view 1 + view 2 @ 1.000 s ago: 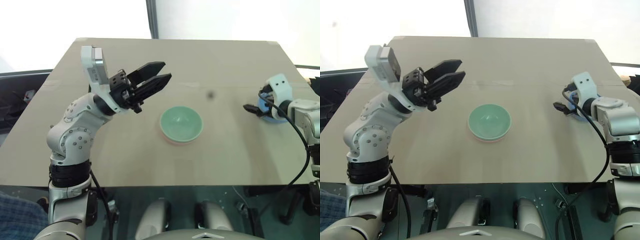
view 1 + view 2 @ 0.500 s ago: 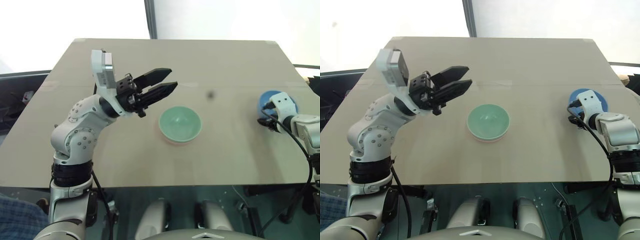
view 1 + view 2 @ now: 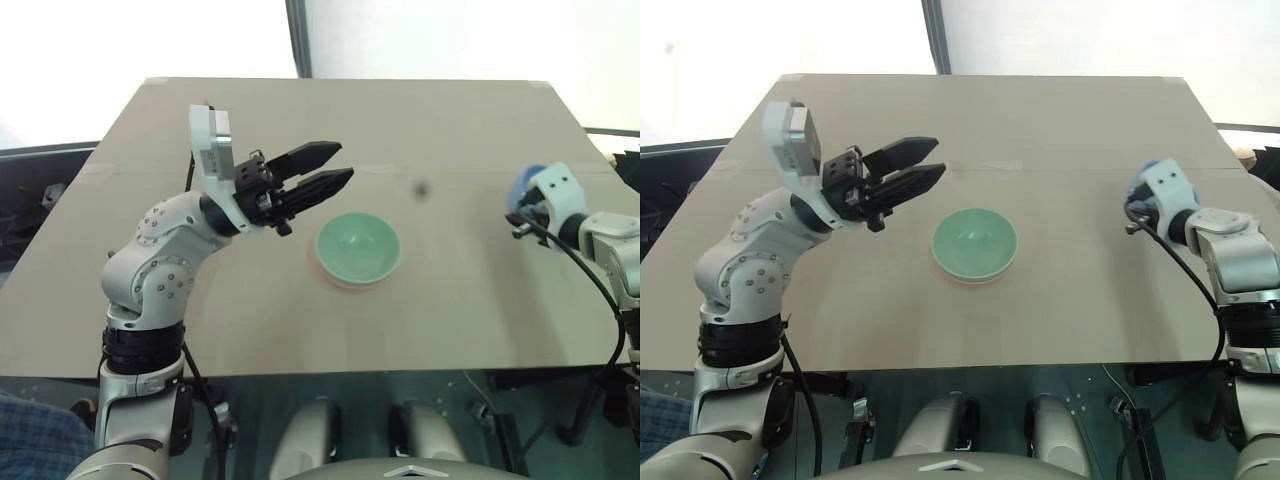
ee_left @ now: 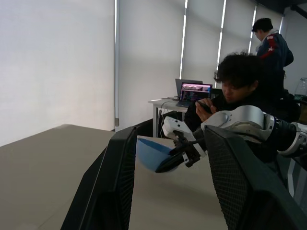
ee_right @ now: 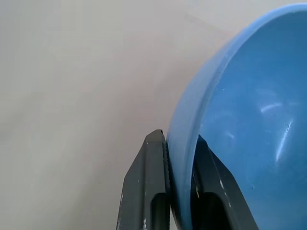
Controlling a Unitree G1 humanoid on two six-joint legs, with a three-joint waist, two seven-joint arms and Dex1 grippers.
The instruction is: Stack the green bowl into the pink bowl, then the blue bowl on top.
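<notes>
Right end effector pinches the blue bowl by its thin rim — light, stiff, slippery plastic; left end effector spread, empty.

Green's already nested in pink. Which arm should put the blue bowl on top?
Right. The right gripper is shut on the blue bowl's rim. The left gripper hangs open beside the green bowl, holding nothing.

- A plain tan table fills the middle of the head views, with a faint seam running across it.
- Behind it, bright white blinds cover tall windows, split by dark vertical frames.
- A white desk holds an open laptop.
- One seated person looks down; another person stands behind.
</notes>
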